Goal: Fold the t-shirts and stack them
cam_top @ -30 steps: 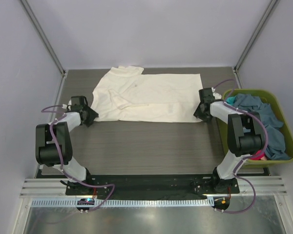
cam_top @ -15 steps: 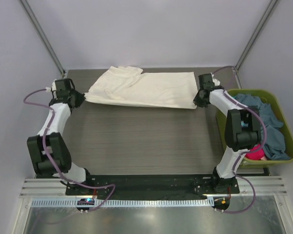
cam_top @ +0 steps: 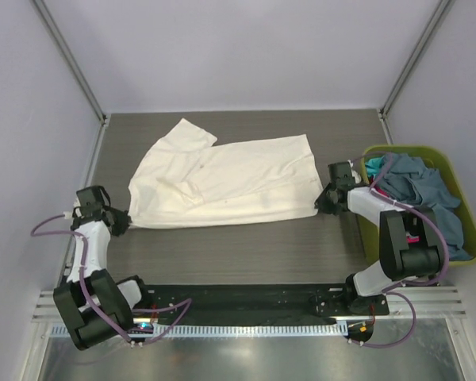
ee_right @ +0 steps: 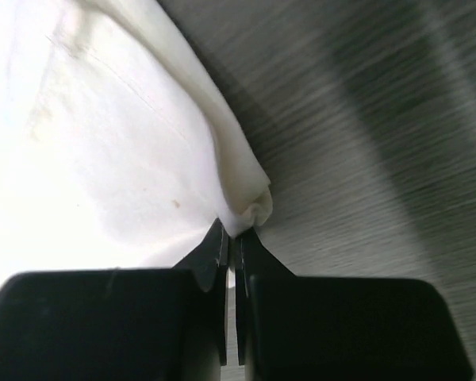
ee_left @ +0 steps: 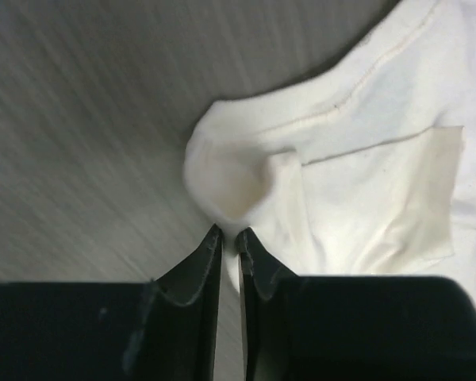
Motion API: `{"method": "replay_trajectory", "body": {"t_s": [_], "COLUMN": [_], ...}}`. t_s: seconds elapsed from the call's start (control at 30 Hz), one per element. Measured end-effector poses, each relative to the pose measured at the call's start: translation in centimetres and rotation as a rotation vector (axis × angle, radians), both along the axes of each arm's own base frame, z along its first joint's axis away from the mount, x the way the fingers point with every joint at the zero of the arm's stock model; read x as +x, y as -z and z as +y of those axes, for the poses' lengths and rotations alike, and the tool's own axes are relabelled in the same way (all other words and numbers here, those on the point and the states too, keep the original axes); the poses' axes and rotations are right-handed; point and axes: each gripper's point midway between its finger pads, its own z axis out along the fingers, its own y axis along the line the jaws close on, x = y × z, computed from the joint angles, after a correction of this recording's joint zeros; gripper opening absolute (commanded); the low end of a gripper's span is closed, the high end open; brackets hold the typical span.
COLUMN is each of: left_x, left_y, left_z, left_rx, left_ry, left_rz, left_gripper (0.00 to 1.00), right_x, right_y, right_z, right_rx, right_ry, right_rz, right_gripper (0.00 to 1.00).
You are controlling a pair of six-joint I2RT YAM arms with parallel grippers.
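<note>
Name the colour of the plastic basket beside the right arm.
Olive green; the rectangular plastic basket shows best in the top external view.

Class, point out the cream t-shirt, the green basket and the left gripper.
cream t-shirt [cam_top: 230, 178], top view, middle of its body.
green basket [cam_top: 416, 148], top view, far rim.
left gripper [ee_left: 228, 234], left wrist view, between fingertips.

Soft, matt cloth, creased, with stitched hems, on the cream t-shirt [cam_top: 222, 178]. Dark wood-grain finish, finely streaked, faint sheen, on the table [cam_top: 246, 238]. Smooth olive plastic for the basket [cam_top: 404, 148]; matt cloth for the grey-blue t-shirt [cam_top: 428, 186] inside. Matt black plastic on the left gripper [ee_left: 228, 234] and right gripper [ee_right: 230, 230]. Dull brushed metal on the front plate [cam_top: 246, 357].
</note>
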Motion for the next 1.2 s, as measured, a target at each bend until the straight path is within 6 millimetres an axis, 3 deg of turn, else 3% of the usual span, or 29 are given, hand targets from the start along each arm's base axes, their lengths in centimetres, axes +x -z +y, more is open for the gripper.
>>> {"method": "replay_trajectory", "body": {"t_s": [0.07, 0.17, 0.27, 0.3, 0.33, 0.4, 0.57, 0.73, 0.87, 1.0, 1.2], "left_x": [-1.7, -2.2, -2.2, -2.2, -2.4, -2.6, -3.1, -1.4, 2.0, 8.4, 20.1], "left_y": [1.2, 0.6, -0.8, -1.2, -1.6, -2.2, -4.0, -7.3, -10.5, -12.7, -11.2], "left_z": [0.0, 0.1, 0.3, 0.3, 0.2, 0.1, -0.2, -0.4, -0.9, -2.5, -5.9], "left_rx": [-0.030, -0.037, -0.017, -0.014, -0.008, -0.003, 0.018, 0.031, 0.074, 0.089, 0.112], "left_ry": [-0.026, -0.041, -0.044, -0.047, -0.046, -0.047, -0.043, 0.017, 0.117, 0.256, 0.426], "left_rz": [0.046, 0.023, -0.034, -0.047, -0.060, -0.080, -0.131, -0.209, -0.262, -0.269, -0.240], "left_gripper": [0.18, 0.26, 0.40, 0.45, 0.54, 0.62, 0.73, 0.81, 0.85, 0.83, 0.80], "right_x": [-0.6, -1.6, -3.1, -3.6, -4.2, -5.1, -6.3, -7.1, -6.4, -4.7, -3.6], "right_y": [0.5, 0.4, 0.3, 0.2, 0.1, -0.2, -1.8, -2.8, -4.6, -7.4, -8.2], "right_z": [0.0, 0.2, 0.3, 0.3, 0.3, 0.4, 0.7, 1.9, 3.8, 6.7, 8.0], "right_rx": [0.013, 0.034, 0.044, 0.048, 0.053, 0.058, 0.071, 0.076, 0.038, 0.023, 0.003], "right_ry": [0.007, 0.012, 0.008, 0.006, 0.005, -0.003, -0.018, -0.055, -0.130, -0.213, -0.279], "right_rz": [-0.004, -0.015, -0.010, -0.008, -0.005, -0.006, -0.044, -0.057, -0.098, -0.176, -0.213], "right_gripper": [0.02, 0.11, 0.28, 0.42, 0.50, 0.67, 0.77, 0.79, 0.80, 0.80, 0.81]}}
